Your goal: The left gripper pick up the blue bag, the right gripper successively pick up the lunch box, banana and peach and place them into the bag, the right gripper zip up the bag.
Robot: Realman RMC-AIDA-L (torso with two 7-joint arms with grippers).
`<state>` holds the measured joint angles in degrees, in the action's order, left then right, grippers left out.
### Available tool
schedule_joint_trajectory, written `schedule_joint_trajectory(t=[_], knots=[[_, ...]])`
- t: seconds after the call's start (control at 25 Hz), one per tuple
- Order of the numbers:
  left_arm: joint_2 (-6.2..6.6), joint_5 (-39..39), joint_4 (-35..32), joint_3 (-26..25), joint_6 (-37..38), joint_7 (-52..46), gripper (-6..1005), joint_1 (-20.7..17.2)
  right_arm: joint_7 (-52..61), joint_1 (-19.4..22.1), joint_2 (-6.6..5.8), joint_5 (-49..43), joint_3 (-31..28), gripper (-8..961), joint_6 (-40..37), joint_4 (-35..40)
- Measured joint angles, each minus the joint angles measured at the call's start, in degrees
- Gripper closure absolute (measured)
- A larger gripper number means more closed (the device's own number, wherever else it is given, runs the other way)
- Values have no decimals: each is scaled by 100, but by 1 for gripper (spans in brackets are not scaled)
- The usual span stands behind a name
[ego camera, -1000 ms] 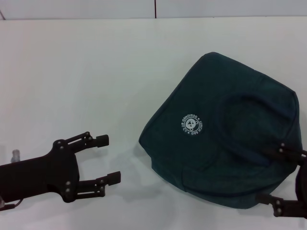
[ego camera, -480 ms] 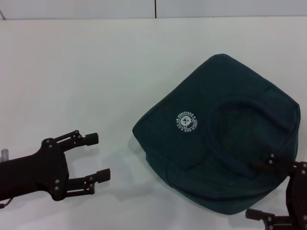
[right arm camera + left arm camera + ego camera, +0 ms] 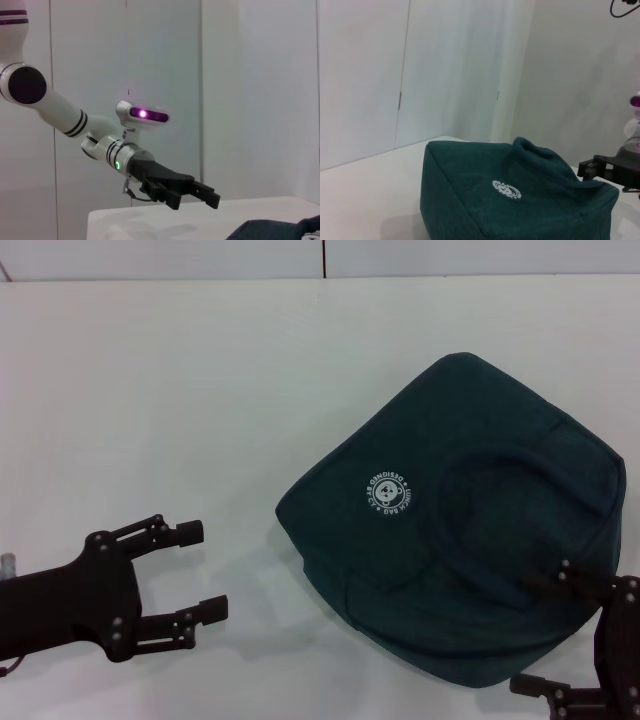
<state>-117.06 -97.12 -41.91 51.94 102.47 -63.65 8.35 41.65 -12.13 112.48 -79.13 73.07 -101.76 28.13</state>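
Lying between both open pincers, blue bag [image 3: 470, 530]: left pincer [image 3: 198, 570] apart, right pincer [image 3: 560, 635] touching.

Both claws are matte black with 2 linkage fingers and silver screws; the left gripper [image 3: 207, 570] hangs off a white arm [image 3: 60, 117] with black bands and a green ring light, and the right gripper [image 3: 560, 640] looks the same.

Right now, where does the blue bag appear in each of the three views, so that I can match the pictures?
Head view: the blue bag lies right of centre on the white table, closed.
Left wrist view: it fills the lower middle, logo facing the camera.
Right wrist view: only a dark edge at the lower right corner.
Shared landmark: the bag's round white logo, seen in the head and left wrist views.
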Motion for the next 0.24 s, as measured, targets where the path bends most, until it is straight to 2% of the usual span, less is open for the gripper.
schedule_joint_trajectory(t=[0.24], knots=[[0,-39,-1,1,8,6,138,36,0,-4,8,1,-3,96,30,0]])
